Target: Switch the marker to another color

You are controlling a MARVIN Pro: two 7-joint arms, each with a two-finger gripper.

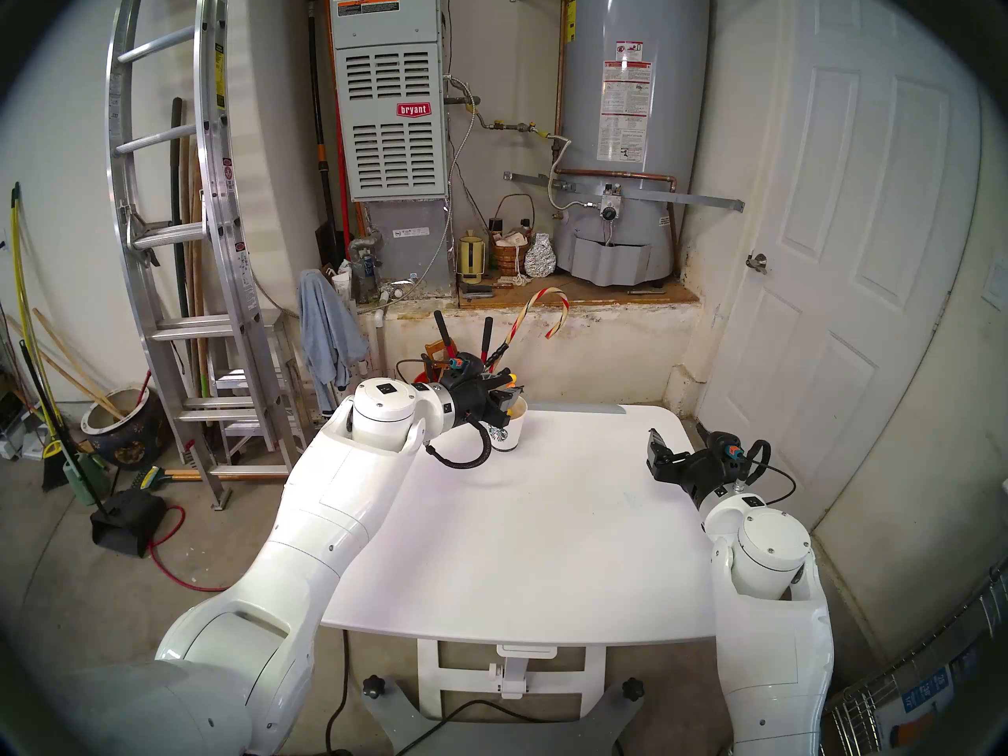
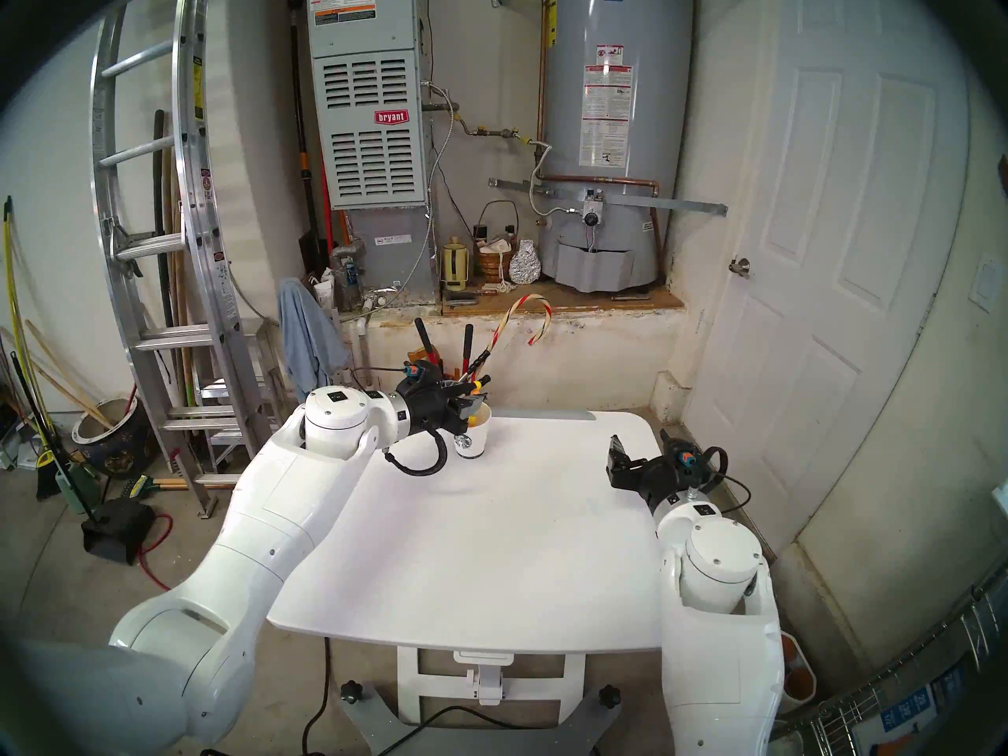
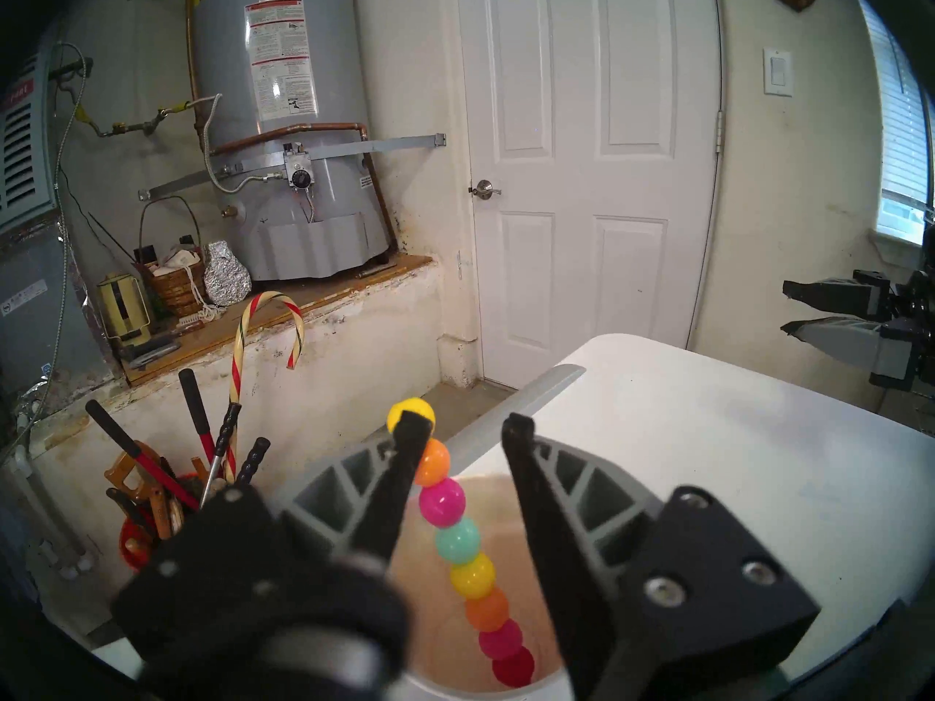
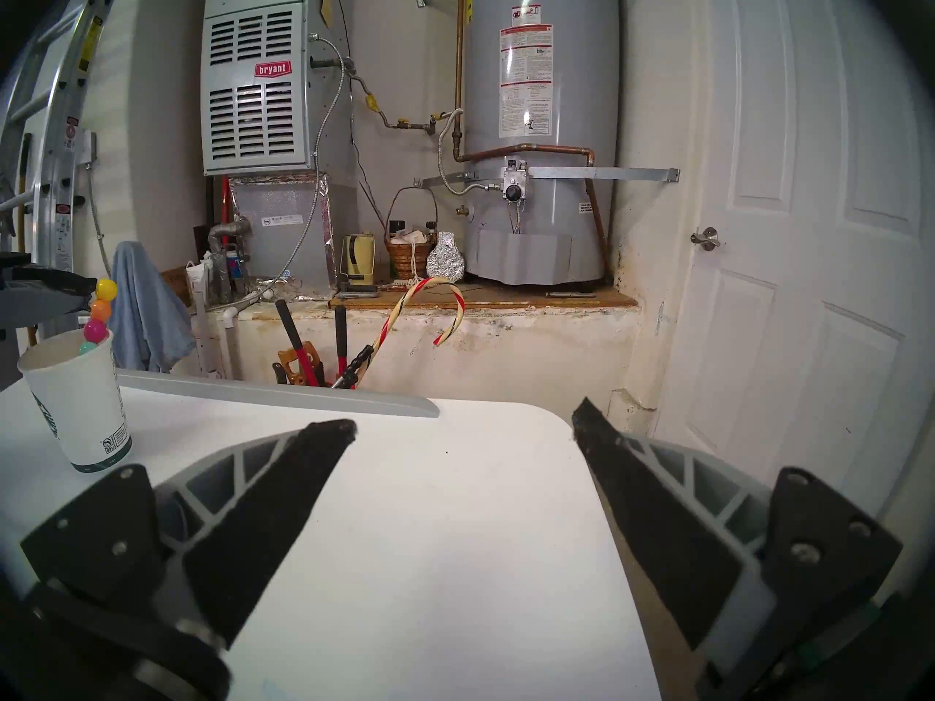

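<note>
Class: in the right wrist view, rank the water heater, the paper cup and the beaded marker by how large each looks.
1. Tall grey metal water heater, though farthest away.
2. White paper cup with green logo.
3. Slim marker of coloured ball segments, only its top showing above the cup rim.

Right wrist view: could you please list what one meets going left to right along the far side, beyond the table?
Marker in the paper cup → blue towel → furnace → candy cane → water heater → white door.
</note>
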